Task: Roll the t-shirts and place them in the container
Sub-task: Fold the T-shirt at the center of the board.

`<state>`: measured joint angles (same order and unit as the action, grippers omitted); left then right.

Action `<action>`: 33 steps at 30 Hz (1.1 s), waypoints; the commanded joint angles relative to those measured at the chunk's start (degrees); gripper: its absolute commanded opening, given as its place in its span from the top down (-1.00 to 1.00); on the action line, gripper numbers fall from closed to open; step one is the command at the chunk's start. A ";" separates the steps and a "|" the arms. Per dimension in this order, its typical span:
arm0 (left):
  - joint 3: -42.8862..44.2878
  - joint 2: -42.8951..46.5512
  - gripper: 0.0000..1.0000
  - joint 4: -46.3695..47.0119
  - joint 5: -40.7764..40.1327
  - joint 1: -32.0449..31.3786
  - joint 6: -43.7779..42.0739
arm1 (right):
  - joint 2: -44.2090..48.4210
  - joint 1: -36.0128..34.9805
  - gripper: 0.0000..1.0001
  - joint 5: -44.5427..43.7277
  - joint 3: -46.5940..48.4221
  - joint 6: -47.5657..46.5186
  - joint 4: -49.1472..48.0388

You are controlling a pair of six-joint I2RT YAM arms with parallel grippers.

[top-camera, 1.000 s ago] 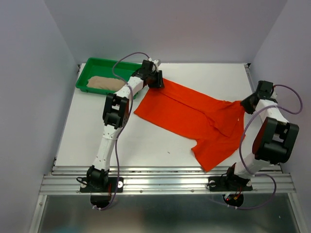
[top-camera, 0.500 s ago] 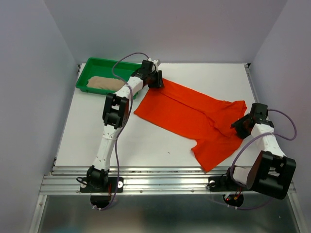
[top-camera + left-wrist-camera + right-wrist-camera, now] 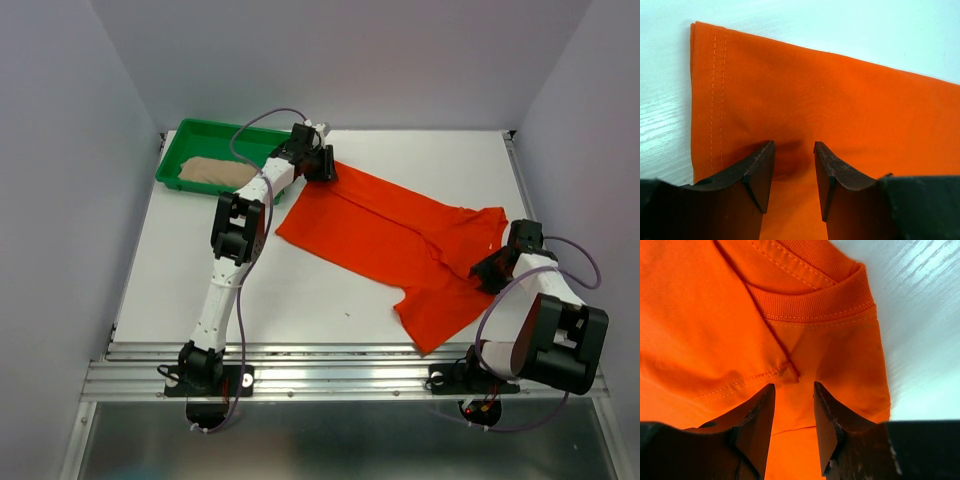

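Observation:
The orange-red t-shirt lies with one long side and its sleeve folded over, running diagonally across the white table. Its hem corner is at the far end, where my left gripper rests on it. Those fingers stand apart, open, with flat fabric under the gap. My right gripper is low over the shirt's right edge, just below the ribbed collar. Its fingers are open too, straddling cloth beside the stitched hem of the folded-over sleeve. The beige t-shirt lies bunched in the green tray.
The green tray stands at the table's far left corner, just left of the left gripper. Grey walls close in on both sides and the back. A metal rail runs along the near edge by the arm bases.
The right gripper has come from the shirt's far right corner toward the near side and down onto the fabric by the collar. The left arm and the shirt have not moved.

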<state>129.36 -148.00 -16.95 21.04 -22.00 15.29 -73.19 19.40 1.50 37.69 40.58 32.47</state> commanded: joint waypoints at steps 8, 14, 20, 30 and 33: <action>1.25 1.31 0.03 -1.77 1.02 0.38 -0.52 | -1.16 -0.41 0.24 -0.44 -0.95 -0.59 -6.01; 1.25 1.31 0.03 -1.77 1.11 0.38 -0.70 | -3.01 -0.41 0.28 0.17 -0.87 -0.76 -7.51; 1.16 1.23 0.03 -1.68 1.29 0.46 -0.70 | -3.54 -0.41 0.35 0.53 -1.22 -0.94 -7.95; 1.16 0.88 0.03 -1.51 1.20 0.55 -0.79 | 1.37 -0.41 0.99 -0.44 1.24 -1.38 -4.09; 1.25 0.61 0.02 -1.51 1.37 0.64 -0.70 | 3.49 -0.41 0.99 -0.09 1.86 -1.73 -1.72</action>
<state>129.36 -148.03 -16.97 21.65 -21.67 15.27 -72.86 19.40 1.54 37.08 39.83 28.01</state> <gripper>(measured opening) 0.490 0.019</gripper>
